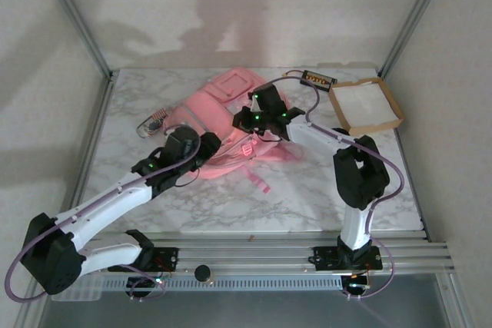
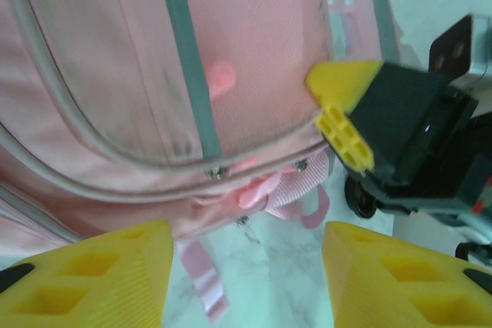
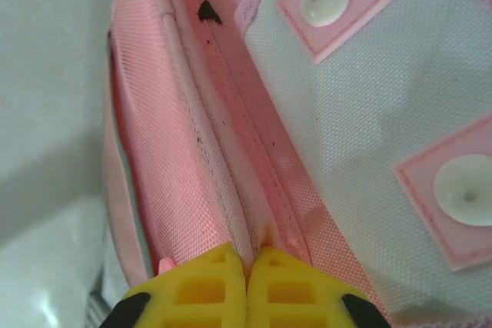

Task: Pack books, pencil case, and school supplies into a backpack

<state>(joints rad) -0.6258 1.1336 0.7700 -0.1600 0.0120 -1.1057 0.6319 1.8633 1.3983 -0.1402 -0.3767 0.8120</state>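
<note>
Backpack (image 1: 223, 101), pink and puffy, lies flat on the marble table (image 1: 231, 205), about midway across it and toward its far side, with loose pink straps (image 1: 257, 178) trailing from its near edge. The right gripper (image 3: 247, 263) sits on top of the backpack at its right part. Its yellow fingertips are clenched tight together on a raised pink seam of the backpack, and the fabric puckers up into the line where they meet. Just to the right of that seam is a pale grey-blue patch (image 3: 369, 90) with pink squares and white snaps.

The left gripper (image 2: 246, 282) hangs just off the backpack's near left edge, pointing at it. Its jaws stand apart with nothing between them; bare marble and a pink strap loop (image 2: 296, 197) show through the gap. Just beyond the loop, a grey-edged zip line (image 2: 115, 167) curves across the backpack's side.

A brown tray (image 1: 384, 124) with a white inside lies to the right of the backpack, apart from it. A small dark flat thing with orange marks (image 1: 317, 78) lies behind the backpack's right corner, near the tray. A small clear thing (image 1: 151, 123), too small to make out, lies just beside the backpack's left edge
</note>
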